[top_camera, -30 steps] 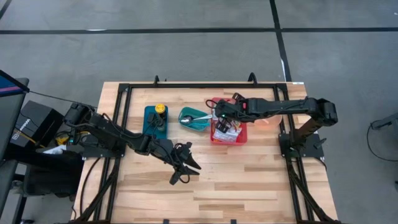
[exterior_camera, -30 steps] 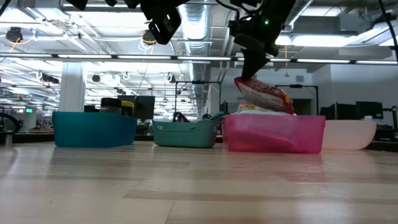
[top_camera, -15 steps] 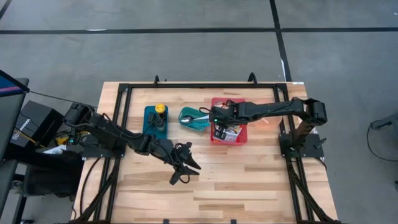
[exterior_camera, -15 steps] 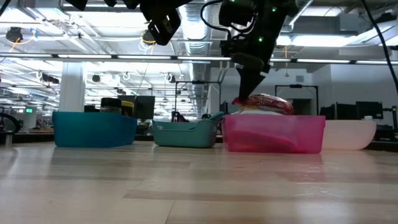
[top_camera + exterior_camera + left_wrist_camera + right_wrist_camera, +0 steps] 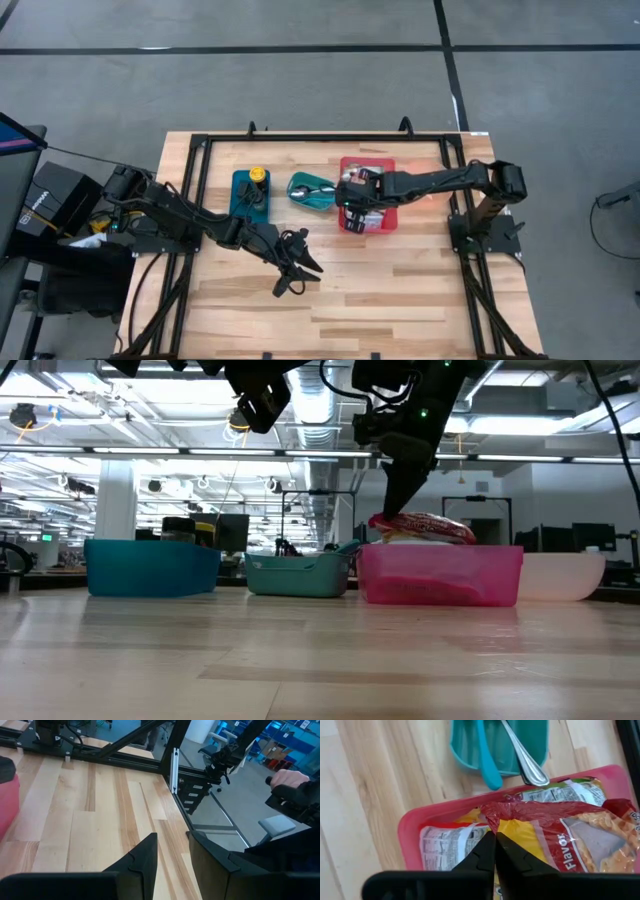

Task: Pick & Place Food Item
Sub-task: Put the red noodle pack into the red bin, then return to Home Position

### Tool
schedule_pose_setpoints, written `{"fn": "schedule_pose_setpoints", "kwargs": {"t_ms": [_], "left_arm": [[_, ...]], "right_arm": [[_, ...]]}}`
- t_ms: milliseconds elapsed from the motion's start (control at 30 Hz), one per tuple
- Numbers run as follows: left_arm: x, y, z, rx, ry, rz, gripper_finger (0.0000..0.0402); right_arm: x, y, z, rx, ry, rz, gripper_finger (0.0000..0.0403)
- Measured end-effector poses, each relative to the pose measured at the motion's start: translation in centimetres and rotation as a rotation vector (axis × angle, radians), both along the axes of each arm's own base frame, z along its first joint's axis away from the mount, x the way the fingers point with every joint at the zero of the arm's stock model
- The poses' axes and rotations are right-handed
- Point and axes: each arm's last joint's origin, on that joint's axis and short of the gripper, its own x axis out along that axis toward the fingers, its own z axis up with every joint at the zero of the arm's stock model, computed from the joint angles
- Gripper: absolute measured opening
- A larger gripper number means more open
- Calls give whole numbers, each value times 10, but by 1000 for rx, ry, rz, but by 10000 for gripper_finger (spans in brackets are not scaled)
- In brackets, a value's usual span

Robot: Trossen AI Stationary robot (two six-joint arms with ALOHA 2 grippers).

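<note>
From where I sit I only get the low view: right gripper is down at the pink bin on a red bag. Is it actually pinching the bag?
Observer: Yes. In its wrist view the right gripper is shut on the red snack bag, at its crinkled end.
Operator: Anything else in that bin?
Observer: More packets lie under the bag in the pink bin, one with a white label.
Operator: Left arm, in the way?
Observer: No. From above, the left gripper is over bare table, apart from all the bins.
Operator: What's in the teal bin next door?
Observer: A metal spoon and a blue utensil.
</note>
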Motion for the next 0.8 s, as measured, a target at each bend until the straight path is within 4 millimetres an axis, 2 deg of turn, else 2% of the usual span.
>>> {"fn": "schedule_pose_setpoints", "kwargs": {"t_ms": [467,633,800], "left_arm": [[0,0,0,0,-1,0,109],[0,0,0,0,0,0,109],[0,0,0,0,-1,0,109]], "right_arm": [[-1,3,0,3,12,0,118],[-4,7,3,-3,13,9,137],[-9,11,16,-4,-30,21,136]]}}
